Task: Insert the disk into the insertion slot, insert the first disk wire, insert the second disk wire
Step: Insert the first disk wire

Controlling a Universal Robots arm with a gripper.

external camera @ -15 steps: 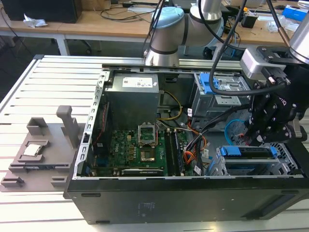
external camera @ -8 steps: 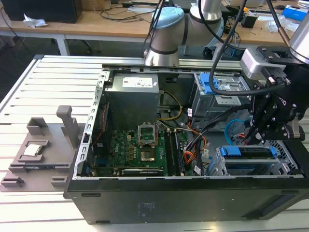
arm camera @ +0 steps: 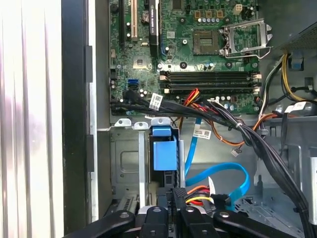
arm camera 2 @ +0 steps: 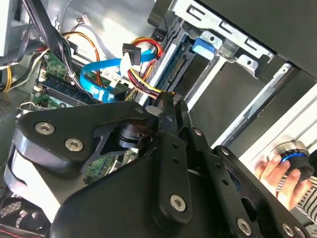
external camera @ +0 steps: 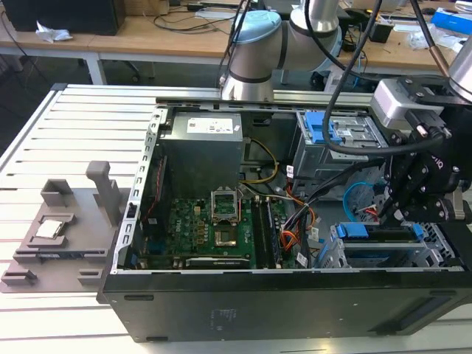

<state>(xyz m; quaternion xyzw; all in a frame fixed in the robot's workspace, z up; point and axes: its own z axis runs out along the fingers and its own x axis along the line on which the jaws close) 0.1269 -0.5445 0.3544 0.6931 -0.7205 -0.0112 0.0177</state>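
The disk [external camera: 372,237] lies in the insertion slot [external camera: 436,254], a low grey cage at the exterior view's right, with its blue carrier [arm camera: 164,153] showing at the end. My gripper [external camera: 385,214] hangs just above that cage. In both wrist views its fingers are closed on the dark plug of the first disk wire [arm camera 2: 144,80], whose red, yellow and black strands [arm camera: 199,192] run out from the fingertips [arm camera 2: 168,101]. The second disk wire [arm camera 2: 99,74], a light-blue cable [arm camera: 223,171], loops beside it with its plug end free.
A taller grey cage with a blue latch [external camera: 335,136] stands behind the slot. A thick black cable bundle [arm camera: 237,126] crosses the case beside the motherboard [external camera: 214,228]. A person's hand [arm camera 2: 270,168] holds a knob outside the case. A grey fixture [external camera: 66,228] sits on the table.
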